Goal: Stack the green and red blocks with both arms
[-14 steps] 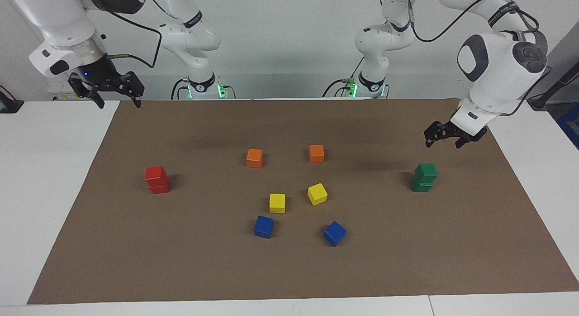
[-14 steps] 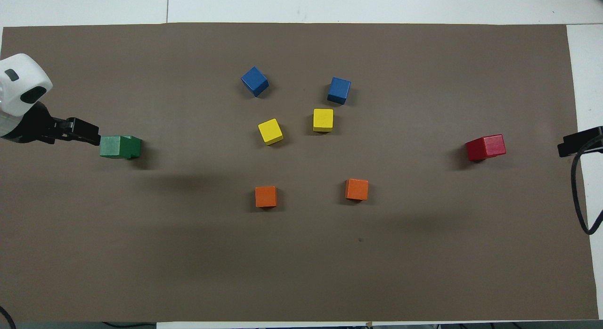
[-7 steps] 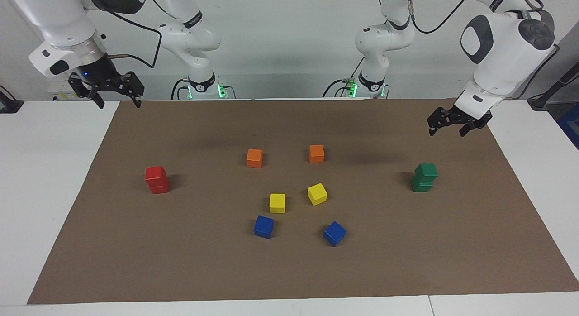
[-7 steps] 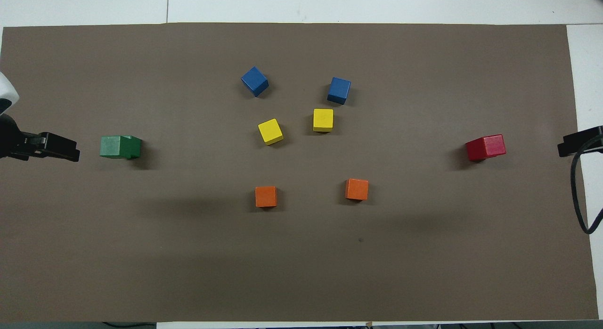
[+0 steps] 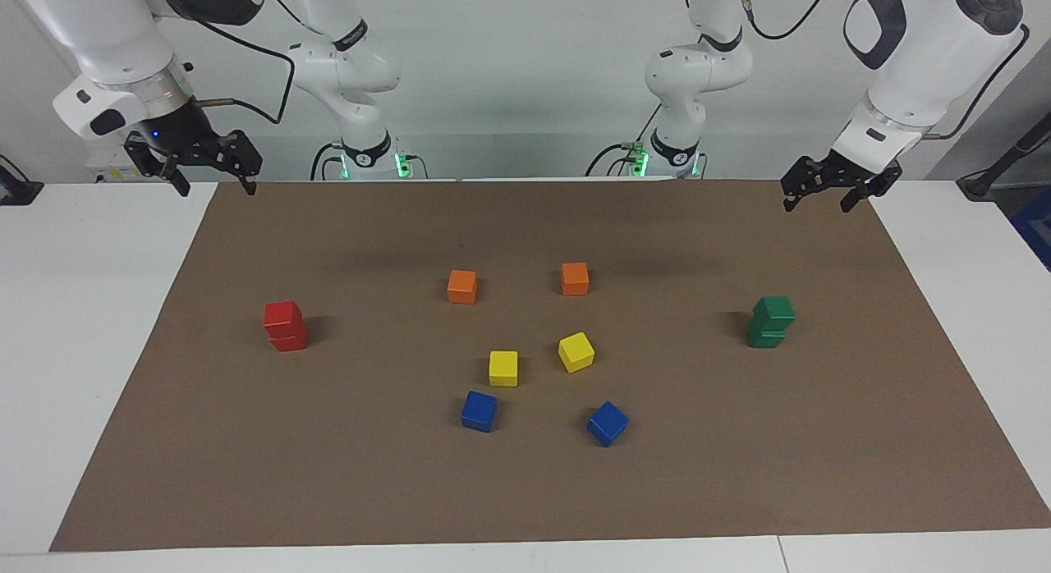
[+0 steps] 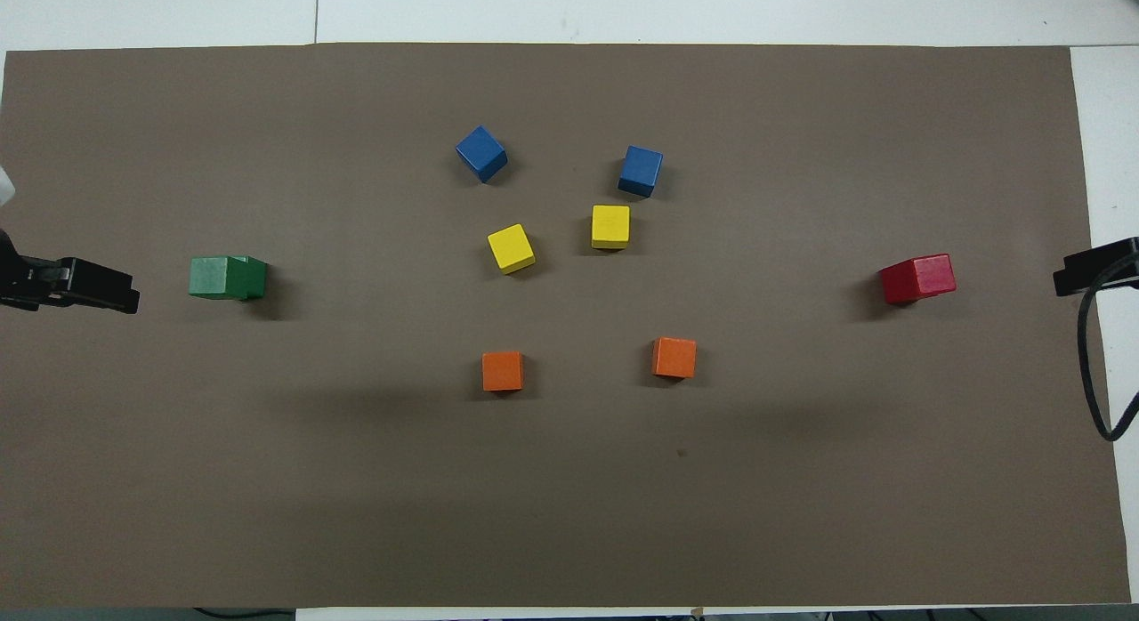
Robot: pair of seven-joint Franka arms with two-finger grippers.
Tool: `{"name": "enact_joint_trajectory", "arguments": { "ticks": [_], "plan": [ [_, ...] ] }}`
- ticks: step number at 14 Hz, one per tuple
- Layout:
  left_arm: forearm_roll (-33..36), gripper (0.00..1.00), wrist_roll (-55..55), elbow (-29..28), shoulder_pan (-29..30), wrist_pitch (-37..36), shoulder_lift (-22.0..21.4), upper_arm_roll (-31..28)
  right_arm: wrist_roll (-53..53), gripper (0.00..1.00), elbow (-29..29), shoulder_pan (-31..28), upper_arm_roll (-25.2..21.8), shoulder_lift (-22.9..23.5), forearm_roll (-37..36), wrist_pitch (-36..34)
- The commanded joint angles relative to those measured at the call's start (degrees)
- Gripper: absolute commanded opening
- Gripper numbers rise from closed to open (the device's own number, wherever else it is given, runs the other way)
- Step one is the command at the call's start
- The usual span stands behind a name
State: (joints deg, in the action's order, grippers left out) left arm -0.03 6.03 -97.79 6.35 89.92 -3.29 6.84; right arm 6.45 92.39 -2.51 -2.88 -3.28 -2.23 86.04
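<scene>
two green blocks (image 5: 770, 322) sit stacked at the mat's (image 5: 525, 491) three o'clock in the facing view, two red blocks (image 5: 285, 326) stacked at nine o'clock. left gripper (image 5: 828, 194) hangs over the mat corner, fingers released and empty; right gripper (image 5: 211, 176) likewise.

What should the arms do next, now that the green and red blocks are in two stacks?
Probably nothing more than parking. The green stack and red stack each stand two high, the upper cubes slightly offset but seated. The left gripper and right gripper are open, empty, raised over the mat's edges. I'd let both arms rest clear of the stacks.
</scene>
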Motion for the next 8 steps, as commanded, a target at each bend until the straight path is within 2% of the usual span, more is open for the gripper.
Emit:
{"name": "enact_joint_trajectory", "arguments": {
  "ticks": [1,6,8],
  "plan": [
    [-0.8,1.00,-0.4,3.7,-8.1,-3.3,0.7,-6.7,-1.2,1.00,-0.6,-0.1,0.2,0.0,0.2,-1.2],
    [-0.8,1.00,-1.5,5.3,-9.9,-2.8,2.1,-7.2,-1.3,1.00,-0.6,-0.1,0.2,0.0,0.2,-1.2],
    [-0.6,1.00,-1.5,9.7,-9.9,-4.6,5.0,-7.0,-1.6,1.00,-0.6,-0.1,0.2,0.0,0.2,-1.2]
  ]
}}
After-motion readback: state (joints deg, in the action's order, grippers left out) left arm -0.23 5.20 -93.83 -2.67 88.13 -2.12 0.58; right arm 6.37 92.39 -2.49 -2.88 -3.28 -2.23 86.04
